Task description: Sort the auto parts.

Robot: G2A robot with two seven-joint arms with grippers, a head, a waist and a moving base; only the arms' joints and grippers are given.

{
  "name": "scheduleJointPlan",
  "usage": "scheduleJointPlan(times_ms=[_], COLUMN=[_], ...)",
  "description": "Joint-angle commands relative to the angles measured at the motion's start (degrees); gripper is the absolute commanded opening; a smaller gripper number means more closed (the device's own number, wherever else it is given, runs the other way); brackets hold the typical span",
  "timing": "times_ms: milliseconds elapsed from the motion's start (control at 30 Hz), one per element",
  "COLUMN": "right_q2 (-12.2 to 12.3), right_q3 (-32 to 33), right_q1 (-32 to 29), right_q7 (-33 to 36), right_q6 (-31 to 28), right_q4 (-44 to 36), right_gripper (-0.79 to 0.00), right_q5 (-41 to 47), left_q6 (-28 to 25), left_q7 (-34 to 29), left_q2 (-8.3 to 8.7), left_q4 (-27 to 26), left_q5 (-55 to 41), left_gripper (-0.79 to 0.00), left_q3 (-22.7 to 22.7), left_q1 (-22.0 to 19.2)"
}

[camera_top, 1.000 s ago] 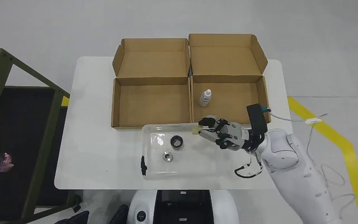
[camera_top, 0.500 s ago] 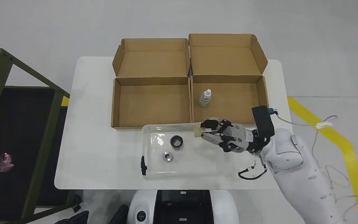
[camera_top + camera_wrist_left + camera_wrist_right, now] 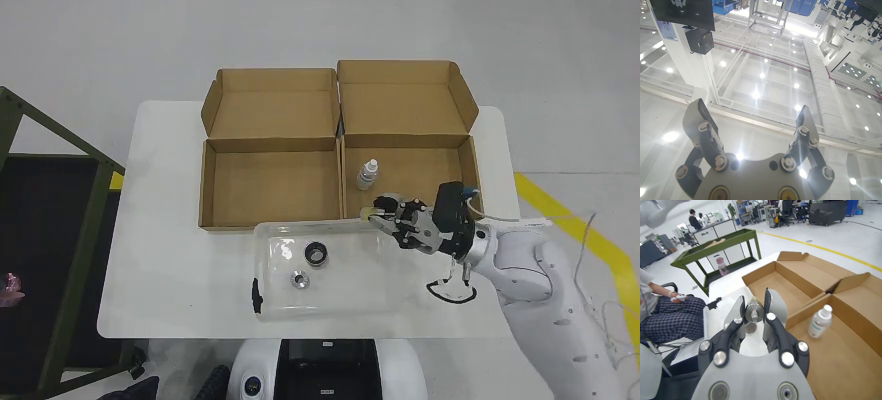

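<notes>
My right gripper [image 3: 753, 311] [image 3: 377, 214] is shut on a small round metal part [image 3: 754, 312] and hangs above the near edge of the right cardboard box [image 3: 440, 180], by the far right corner of the clear plastic tray [image 3: 340, 300]. Inside that tray lie a black ring part [image 3: 317, 254] and a small metal part [image 3: 299, 280]. A white bottle [image 3: 368, 174] [image 3: 819, 321] stands in the right box. The left cardboard box [image 3: 270, 185] holds nothing. My left gripper [image 3: 753, 117] points up at the ceiling, open, with nothing between its fingers.
Both boxes have their lids folded back toward the far side of the white table [image 3: 160, 200]. A green metal cart [image 3: 719, 249] stands off the table's left side. A loose black cable [image 3: 445, 292] lies by the right arm.
The right gripper, still holding the metal part, has come down a little and moved toward the right box's near edge.
</notes>
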Motion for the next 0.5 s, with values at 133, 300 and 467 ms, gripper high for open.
scheduleJointPlan(times_ms=[133,300,467], right_q2=[0.29,0.29,-0.04], right_q3=[2.33,1.59,-1.47], right_q1=[0.38,2.39,5.92], right_q7=[0.87,3.28,5.98], right_q6=[5.83,9.95,12.52], right_q4=[0.17,1.05,3.90], right_gripper=[-0.785,-0.785,-0.785], right_q5=[-8.03,-13.47,-16.47], left_q6=[0.00,0.00,0.00], left_q7=[0.00,0.00,0.00], left_q2=[0.00,0.00,0.00], left_q4=[0.00,0.00,0.00], left_q5=[0.00,0.00,0.00], left_gripper=[0.000,0.000,0.000], left_q3=[0.00,0.00,0.00], left_q1=[0.00,0.00,0.00])
